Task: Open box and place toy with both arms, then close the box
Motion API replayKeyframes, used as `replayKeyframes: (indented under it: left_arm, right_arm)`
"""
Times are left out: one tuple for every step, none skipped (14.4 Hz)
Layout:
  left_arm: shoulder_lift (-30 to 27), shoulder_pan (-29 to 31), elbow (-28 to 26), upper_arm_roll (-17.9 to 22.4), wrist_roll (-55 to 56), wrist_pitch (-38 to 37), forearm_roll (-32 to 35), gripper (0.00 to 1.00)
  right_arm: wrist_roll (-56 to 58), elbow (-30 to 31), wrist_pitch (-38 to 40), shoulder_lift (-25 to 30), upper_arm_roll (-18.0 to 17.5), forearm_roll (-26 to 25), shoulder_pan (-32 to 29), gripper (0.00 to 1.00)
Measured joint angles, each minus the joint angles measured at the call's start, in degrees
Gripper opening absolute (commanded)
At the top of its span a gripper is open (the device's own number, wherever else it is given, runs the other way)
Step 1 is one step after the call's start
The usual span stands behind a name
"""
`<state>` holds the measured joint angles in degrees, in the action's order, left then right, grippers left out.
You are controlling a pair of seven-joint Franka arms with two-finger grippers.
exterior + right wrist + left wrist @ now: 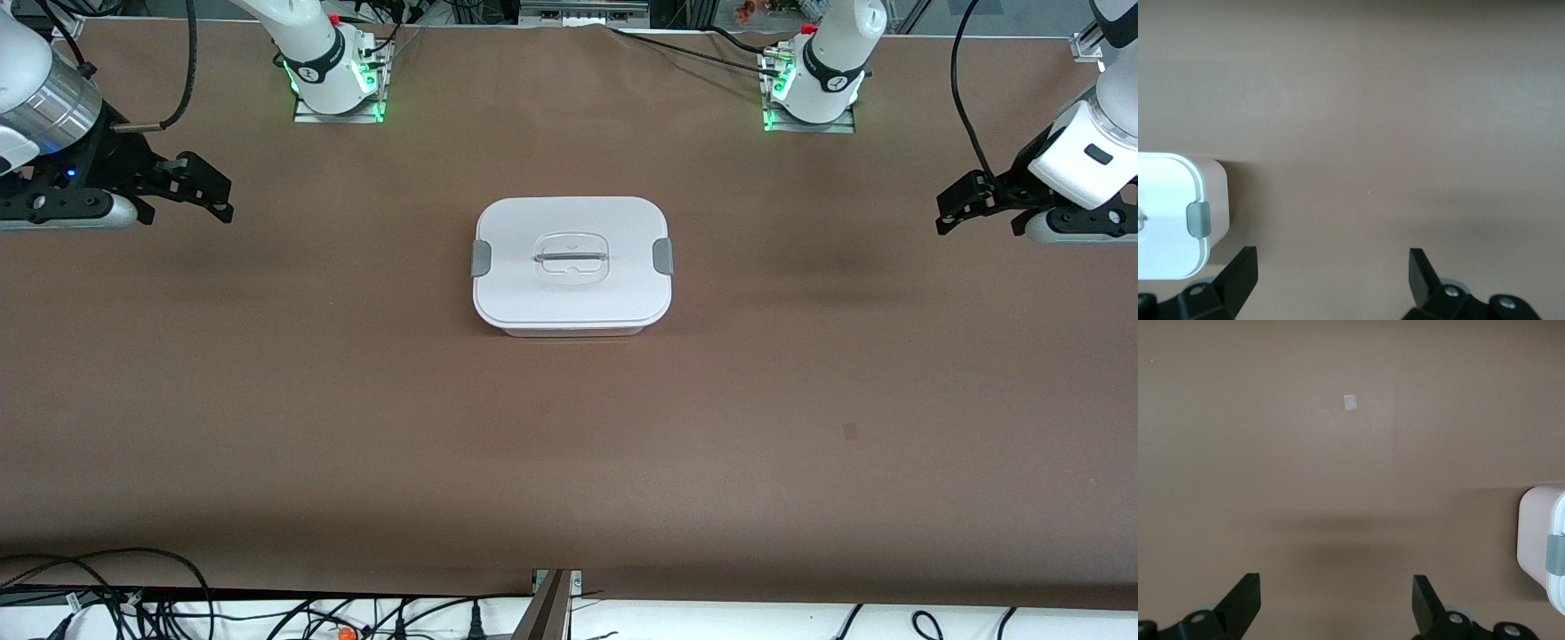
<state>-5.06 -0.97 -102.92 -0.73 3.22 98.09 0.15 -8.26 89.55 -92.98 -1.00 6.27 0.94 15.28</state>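
Seemingly nothing is begun: the box (572, 264) is shut mid-table, no toy is seen, both the left gripper (948, 216) and right gripper (220, 189) are held wide at the table's ends, and the clips (662, 256) must be released next.

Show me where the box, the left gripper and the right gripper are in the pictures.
box (572, 293): front view, on the white lid.
left gripper (1336, 607): left wrist view, midway between its open fingertips.
right gripper (1333, 280): right wrist view, midway between its open fingertips.

Robotics lab: bolted arm bases (336, 84), cables (133, 596).
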Motion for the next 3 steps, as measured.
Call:
replayKeyframes:
  left_arm:
    - [0.1,-0.02,0.11,0.0,0.03,-0.4,0.0,1.0]
    - [0.3,-0.03,0.5,0.0,0.04,-1.42,0.0,1.0]
    - [0.54,-0.06,1.03,0.0,0.04,-2.65,0.0,1.0]
  right_arm:
    - [0.0,0.0,0.0,-0.09,0.13,0.0,-0.08,1.0]
    - [0.0,0.01,-0.08,-0.22,0.27,0.0,-0.14,1.0]
    - [-0.01,0.01,-0.5,-0.4,0.35,0.01,-0.17,1.0]
